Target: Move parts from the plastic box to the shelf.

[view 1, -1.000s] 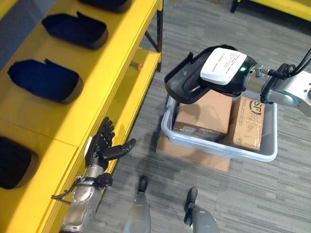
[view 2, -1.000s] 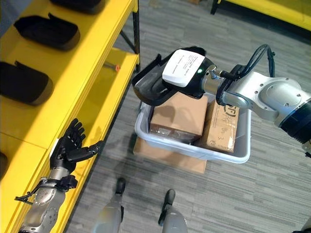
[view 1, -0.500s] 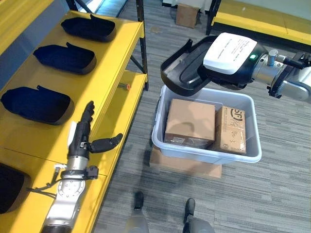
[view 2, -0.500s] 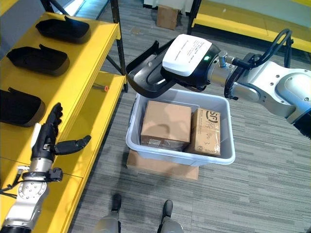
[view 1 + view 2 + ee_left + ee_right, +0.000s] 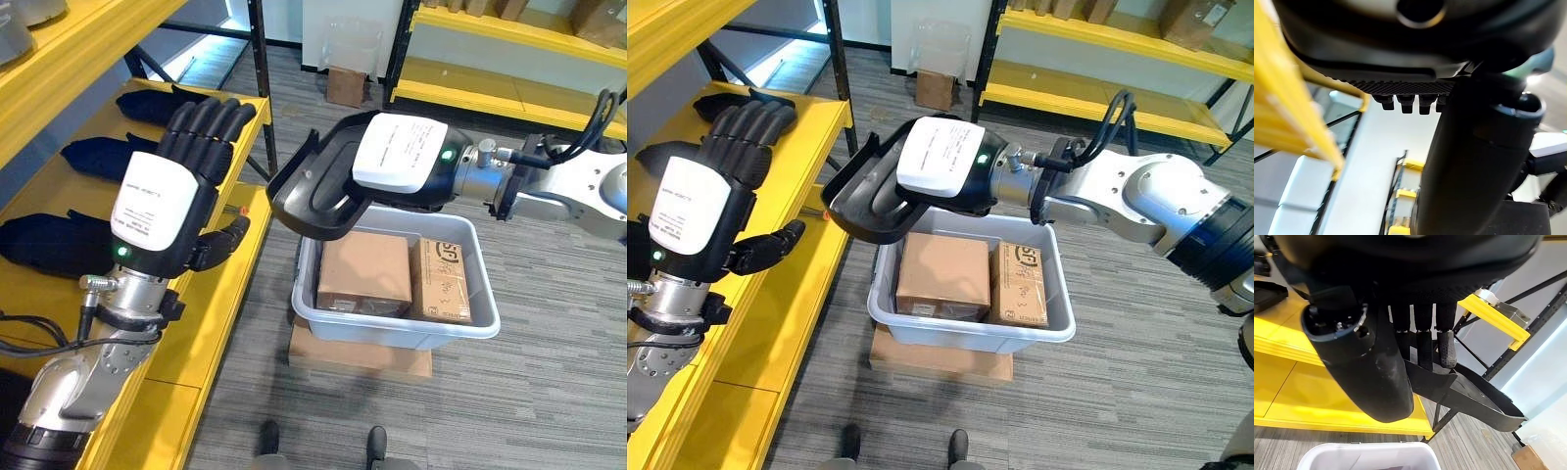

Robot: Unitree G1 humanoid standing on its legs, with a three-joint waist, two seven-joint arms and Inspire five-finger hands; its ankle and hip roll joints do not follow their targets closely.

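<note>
My right hand (image 5: 402,162) is shut on a black curved plastic part (image 5: 313,191), holding it in the air above the left end of the white plastic box (image 5: 397,328). In the right wrist view the fingers (image 5: 1422,340) curl over the part's (image 5: 1474,396) rim, with the thumb below. Two cardboard boxes (image 5: 364,272) lie in the plastic box. My left hand (image 5: 171,201) is raised, open, with straight fingers, over the front edge of the yellow shelf (image 5: 211,313). Several black parts (image 5: 103,157) rest on that shelf.
The plastic box stands on a flat cardboard sheet (image 5: 358,352) on the grey floor. Black shelf uprights (image 5: 263,88) rise behind the part. Another yellow rack (image 5: 509,88) runs along the far side, with a small carton (image 5: 345,86) on the floor by it.
The camera has tilted up. My left hand has risen high toward the camera, fingers still straight. My right hand has carried the black part leftward, toward the shelf.
</note>
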